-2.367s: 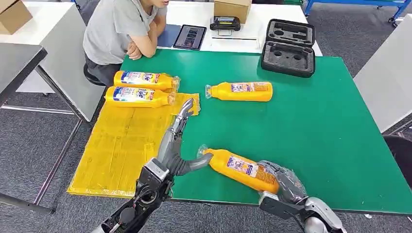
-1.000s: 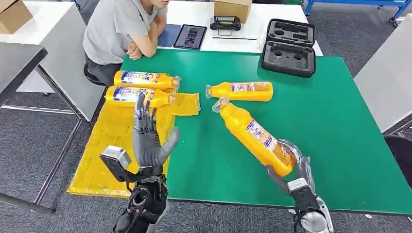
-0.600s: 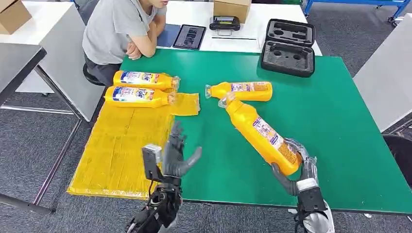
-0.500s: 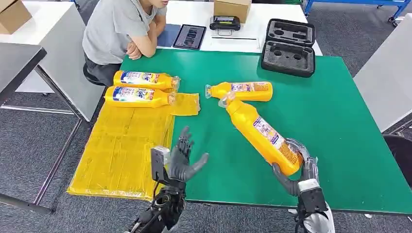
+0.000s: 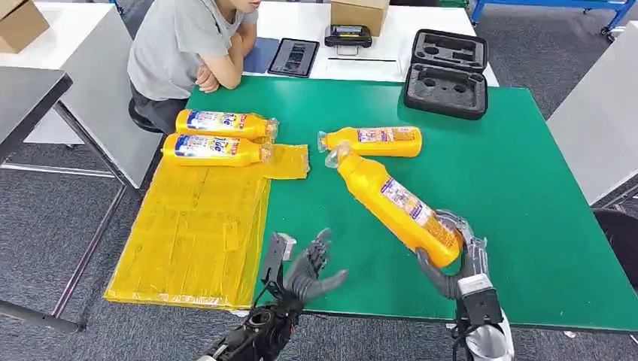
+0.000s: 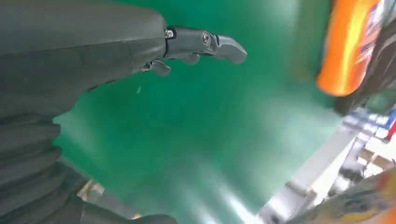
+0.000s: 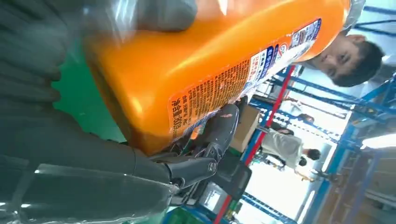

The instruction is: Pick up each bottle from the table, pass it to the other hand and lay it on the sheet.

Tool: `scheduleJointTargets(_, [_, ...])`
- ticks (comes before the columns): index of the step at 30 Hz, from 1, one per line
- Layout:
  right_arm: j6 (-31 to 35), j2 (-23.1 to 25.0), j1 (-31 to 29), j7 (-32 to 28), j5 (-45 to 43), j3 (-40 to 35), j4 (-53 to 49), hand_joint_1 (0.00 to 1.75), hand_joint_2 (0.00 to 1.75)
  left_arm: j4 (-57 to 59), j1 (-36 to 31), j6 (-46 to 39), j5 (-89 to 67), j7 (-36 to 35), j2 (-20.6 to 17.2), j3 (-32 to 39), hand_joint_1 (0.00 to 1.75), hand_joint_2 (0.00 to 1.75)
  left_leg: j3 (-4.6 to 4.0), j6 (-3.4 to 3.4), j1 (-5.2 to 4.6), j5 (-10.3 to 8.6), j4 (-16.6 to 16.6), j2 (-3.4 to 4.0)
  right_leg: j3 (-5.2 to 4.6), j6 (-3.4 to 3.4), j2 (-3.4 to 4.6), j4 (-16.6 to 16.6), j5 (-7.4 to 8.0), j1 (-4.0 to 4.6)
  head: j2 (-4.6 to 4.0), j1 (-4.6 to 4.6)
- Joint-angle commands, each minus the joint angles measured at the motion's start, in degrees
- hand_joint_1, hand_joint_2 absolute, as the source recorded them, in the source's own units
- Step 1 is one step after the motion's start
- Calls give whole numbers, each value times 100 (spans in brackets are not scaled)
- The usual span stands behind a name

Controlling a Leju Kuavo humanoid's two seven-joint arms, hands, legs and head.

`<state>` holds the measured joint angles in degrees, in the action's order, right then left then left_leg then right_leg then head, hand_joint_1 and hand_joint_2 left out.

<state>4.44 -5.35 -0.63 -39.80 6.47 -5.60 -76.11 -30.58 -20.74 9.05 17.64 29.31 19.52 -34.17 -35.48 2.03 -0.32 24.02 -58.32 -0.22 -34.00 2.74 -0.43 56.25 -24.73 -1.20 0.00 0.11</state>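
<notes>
1. Gripping the base of an orange bottle (image 5: pixel 391 207), the right hand (image 5: pixel 451 259) held it lifted off the green table (image 5: pixel 511 188), tilted so its capped neck pointed away toward the far side, close to the neck of another bottle.
2. In the right wrist view the held bottle's (image 7: pixel 210 60) printed label faced the camera, with the thumb and dark fingers (image 7: pixel 187 170) wrapped round its bottom end.
3. The left hand (image 5: pixel 308 269) hovered over the near table edge with its fingers spread and nothing in them, well apart from the held bottle; the left wrist view showed its thumb (image 6: pixel 205 42) out over bare green surface.
4. A second bottle on the table (image 5: pixel 372 141) lay on its side, cap end toward the sheet.
5. The yellow sheet (image 5: pixel 195 226) draped the table's left corner, and two bottles on the sheet (image 5: pixel 218 137) lay side by side at its far end.
6. A person in a grey shirt (image 5: pixel 188 41) leaned at the far corner, near a tablet.
</notes>
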Motion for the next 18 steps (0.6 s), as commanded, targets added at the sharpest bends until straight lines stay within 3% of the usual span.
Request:
scheduleJointTargets(1, [-168, 81, -543, -20, -6, -468, 346, 155, 175, 611, -567, 612, 518, -58, 48, -450, 0, 0, 11, -9, 6, 6, -1, 11, 9, -10, 11, -3, -1, 6, 0, 0])
scheduleJointTargets(4, [-316, 160, -683, -20, -130, -630, 429, 154, 175, 599, -628, 1494, 1429, -646, 48, -337, 0, 0, 29, -15, 11, 15, 0, 21, 26, -17, 22, -5, -5, 12, 0, 0])
scheduleJointTargets(6, [-404, 211, -943, -20, -153, -848, 679, 157, 175, 577, -771, 1829, 2472, -964, 48, -648, 0, 0, 29, -17, 12, 16, -2, 32, 22, -19, 33, -2, -4, 12, 0, 0])
scheduleJointTargets(9, [-398, 240, -1054, -20, -128, -1082, 841, 154, 175, 370, -1078, 1399, 3178, -381, 48, -1178, 0, 0, 25, -14, 10, 12, -1, 28, 20, -15, 29, -3, -1, 11, 0, 0])
scheduleJointTargets(18, [-391, 374, -1082, -20, 1, -1204, 1023, 147, 175, 705, -1883, 661, 3257, 417, 48, -979, 0, 0, 19, -8, 11, 3, -3, 17, 18, -13, 15, -1, -1, 11, 0, 0])
